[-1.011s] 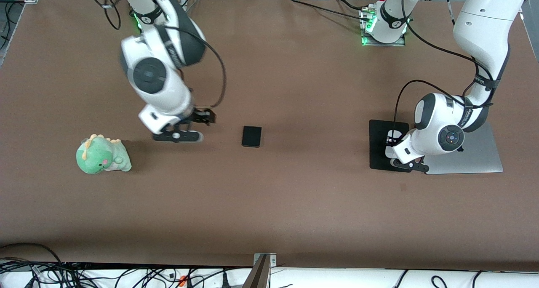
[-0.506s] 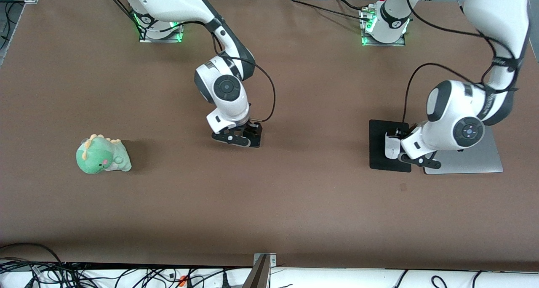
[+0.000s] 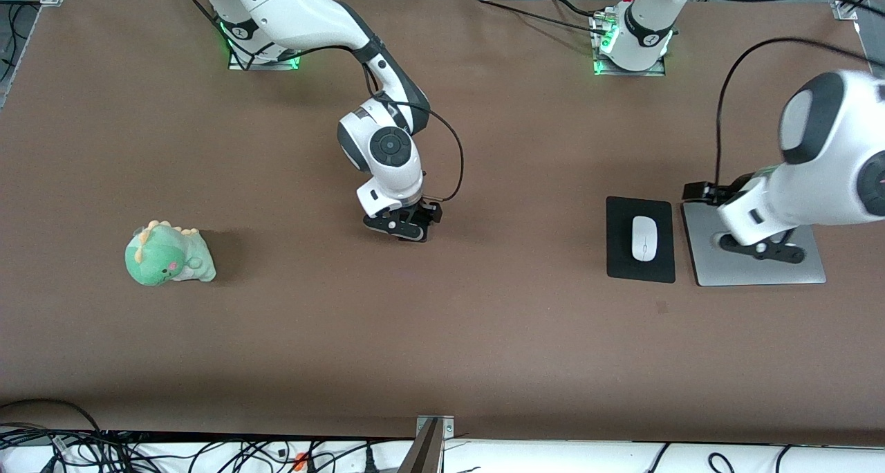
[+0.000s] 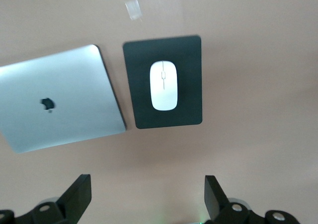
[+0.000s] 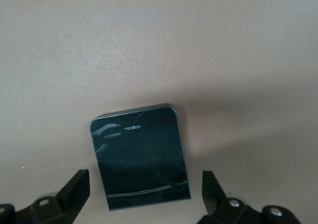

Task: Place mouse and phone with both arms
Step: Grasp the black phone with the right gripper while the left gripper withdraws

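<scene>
While my left pincer (image 3: 760, 246) hangs spread over the laptop (image 3: 809, 258) at the left arm's end of the table (image 3: 484, 321), my right pincer (image 3: 404, 229) sits low over the phone (image 5: 140, 156), fingers spread wide and gripping nothing yet. The mouse (image 3: 644, 238) already lies on the mouse pad (image 3: 619, 214), just beside the laptop, its long axis along the pad's longer side. The phone lies flat on the bare table near the middle, well apart from the pad — in the right wrist view it sits between my two fingertips (image 5: 74, 189), its long axis running toward the pincer and its long edges facing the pads. That is the relation the coming move turns on, as I judge it: the fingers straddle the phone's short width, so a straight descent and a squeeze should catch it. My right arm is plainly the nearer one. A green dinosaur toy (image 3: 168, 254) rests toward the right arm's end, clear of the work.
</scene>
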Motion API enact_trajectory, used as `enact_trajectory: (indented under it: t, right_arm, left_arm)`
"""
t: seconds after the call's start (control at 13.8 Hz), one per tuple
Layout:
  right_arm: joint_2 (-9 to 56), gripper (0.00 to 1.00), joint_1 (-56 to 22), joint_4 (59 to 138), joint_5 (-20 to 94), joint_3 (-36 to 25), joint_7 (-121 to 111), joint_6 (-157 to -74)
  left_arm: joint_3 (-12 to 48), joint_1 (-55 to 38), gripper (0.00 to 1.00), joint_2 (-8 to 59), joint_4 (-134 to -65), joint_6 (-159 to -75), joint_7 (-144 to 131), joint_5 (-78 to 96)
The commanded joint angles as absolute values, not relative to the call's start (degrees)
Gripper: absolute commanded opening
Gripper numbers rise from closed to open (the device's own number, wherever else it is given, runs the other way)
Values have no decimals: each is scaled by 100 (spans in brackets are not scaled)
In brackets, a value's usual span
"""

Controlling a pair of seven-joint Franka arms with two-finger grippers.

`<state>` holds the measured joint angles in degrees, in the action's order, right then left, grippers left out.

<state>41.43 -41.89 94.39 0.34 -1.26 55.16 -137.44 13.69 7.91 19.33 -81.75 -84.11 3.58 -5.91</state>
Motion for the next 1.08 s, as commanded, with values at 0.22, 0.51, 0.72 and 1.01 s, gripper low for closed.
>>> enact_trajectory:
  t: [0.22,0.51,0.72,1.01]
  right_arm:
    - [4324,100,-4385,9378,18,-193,5222,-13957]
    - [4403,100,-4377,9395,9,-193,4914,-14063]
    - [4412,100,-4359,9404,9,-202,4869,-14063]
    - [4412,79,-4316,9422,18,-211,4676,-14036]
  left_arm:
    - [838,599,100,1259,-7733,-8189,247,-659]
    - [-97,-88,100,345,-8980,-9437,149,-712]
    - [-114,-167,100,-464,-10113,-9589,62,-633]
    - [43,-167,100,-246,-9747,-9633,53,-466]
